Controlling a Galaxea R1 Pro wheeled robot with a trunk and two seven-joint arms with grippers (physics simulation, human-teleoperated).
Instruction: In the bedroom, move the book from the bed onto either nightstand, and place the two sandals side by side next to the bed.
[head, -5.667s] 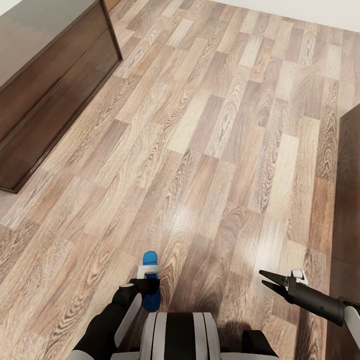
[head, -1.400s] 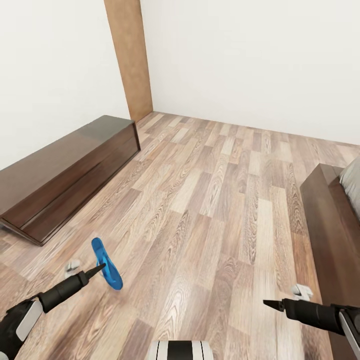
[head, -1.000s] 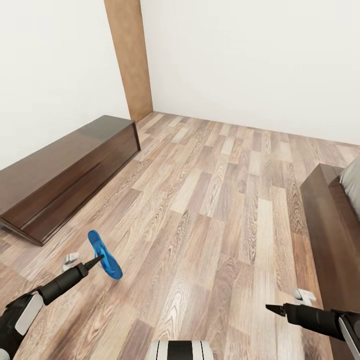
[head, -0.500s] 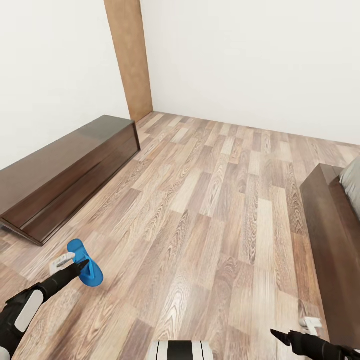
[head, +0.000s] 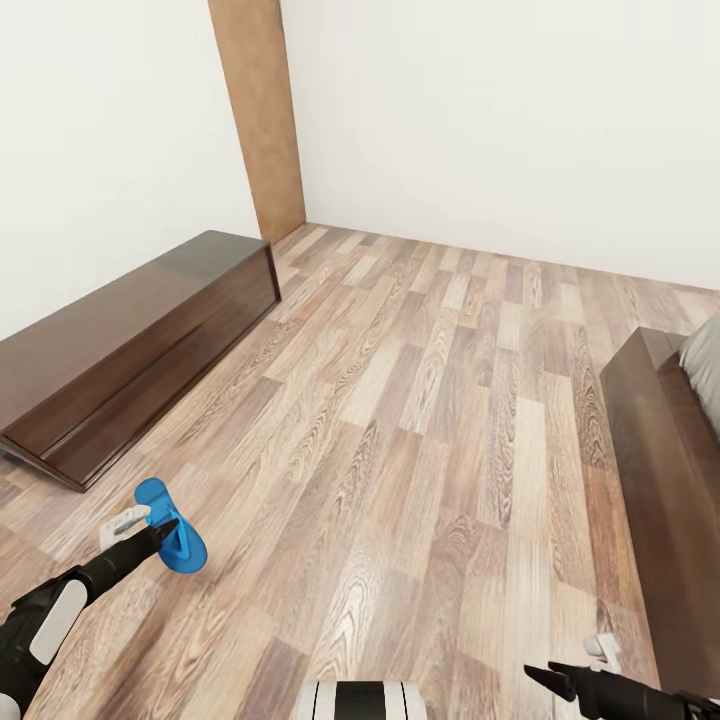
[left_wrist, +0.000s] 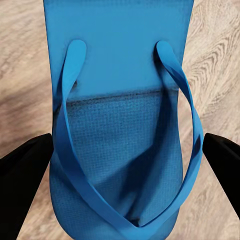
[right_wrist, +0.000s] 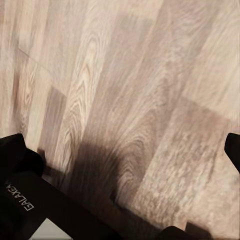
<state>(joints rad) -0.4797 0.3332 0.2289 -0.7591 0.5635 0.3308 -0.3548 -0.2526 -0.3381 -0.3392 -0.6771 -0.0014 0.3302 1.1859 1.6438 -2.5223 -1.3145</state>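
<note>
My left gripper (head: 172, 528) is clamped on a sandal (head: 170, 538), lower left; the bed (head: 668, 470) lies far right. My right gripper (head: 545, 677) is apart, empty.

A brown wood-plank floor (head: 420, 420) is stretching across the bedroom to the white walls. A long low dark cabinet (head: 120, 350) is standing on it along the left wall, beside a tall tan wooden panel (head: 258, 120) rising from the floor in the corner. At the right edge, the dark brown bed frame (head: 665, 470) is resting on the planks, carrying a pale grey mattress (head: 703, 375) whose corner is just showing.
</note>
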